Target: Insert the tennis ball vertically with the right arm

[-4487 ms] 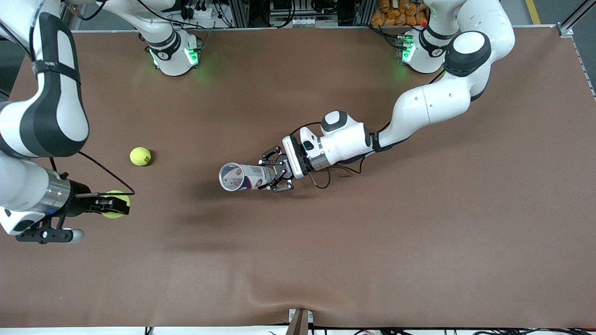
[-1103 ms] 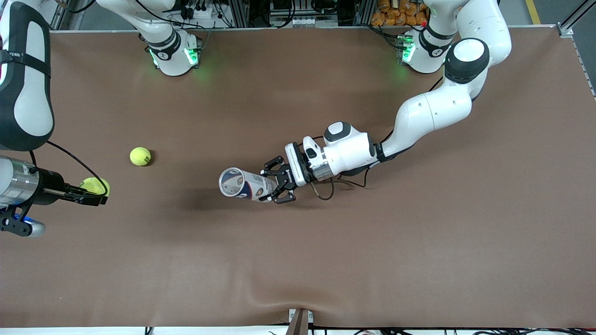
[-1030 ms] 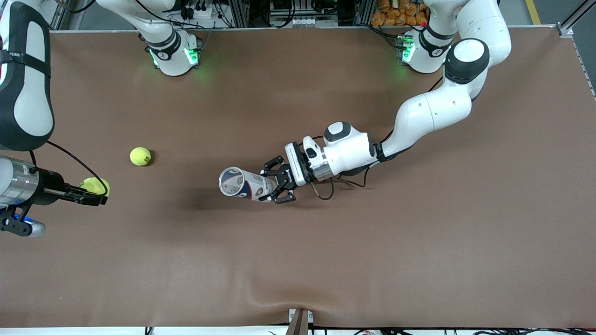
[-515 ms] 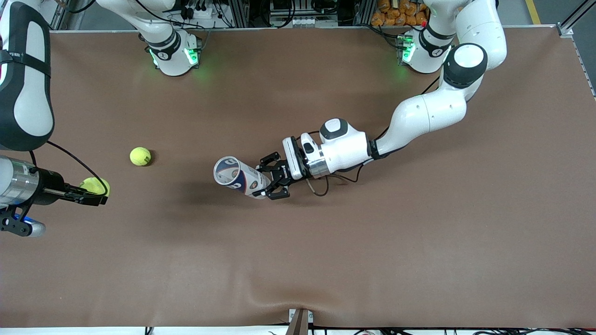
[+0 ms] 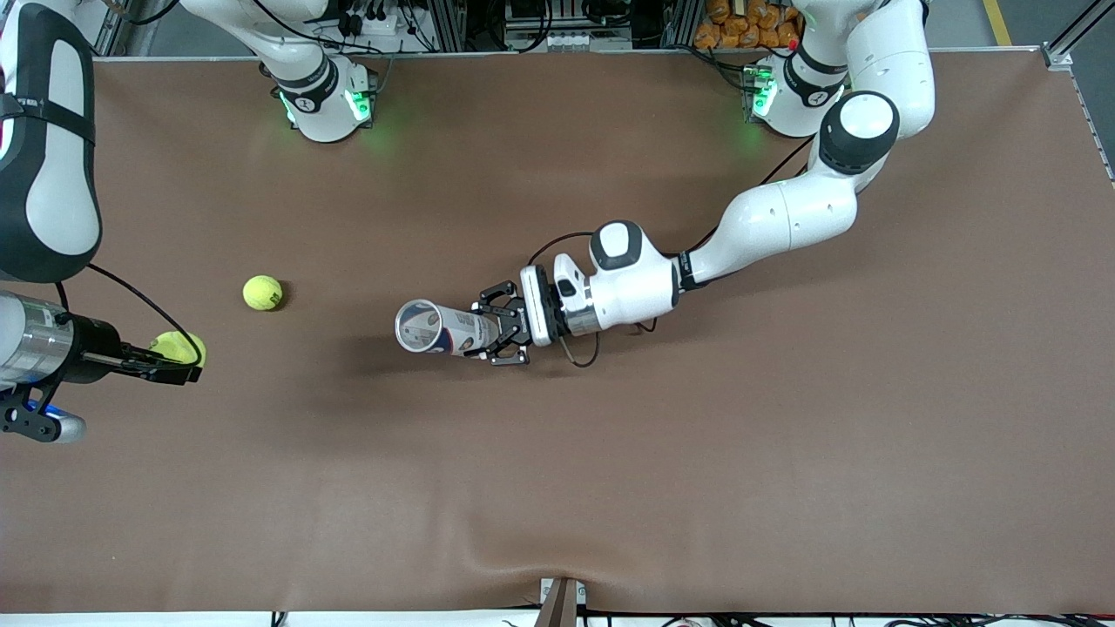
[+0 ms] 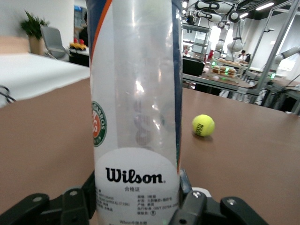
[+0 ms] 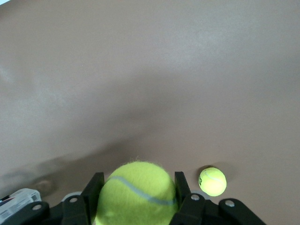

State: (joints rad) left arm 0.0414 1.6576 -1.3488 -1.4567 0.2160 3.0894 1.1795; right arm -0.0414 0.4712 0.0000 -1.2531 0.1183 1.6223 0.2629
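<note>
My right gripper (image 5: 179, 363) is shut on a yellow tennis ball (image 5: 180, 347) and holds it above the table at the right arm's end; the ball fills the space between its fingers in the right wrist view (image 7: 137, 193). My left gripper (image 5: 498, 334) is shut on the base of a clear Wilson ball tube (image 5: 440, 329), nearly level with its open mouth (image 5: 416, 326) sideways, over the table's middle. The tube fills the left wrist view (image 6: 136, 117). A second tennis ball (image 5: 262, 293) lies on the table between the two grippers and shows in both wrist views (image 6: 203, 125) (image 7: 212, 181).
The brown table (image 5: 697, 435) is bare elsewhere. Both arm bases stand along the table's edge farthest from the front camera. A black cable (image 5: 139, 300) hangs by my right wrist.
My left arm has moved the tube only slightly and turned it a little. My right gripper has moved a little sideways with its ball, then held still.
</note>
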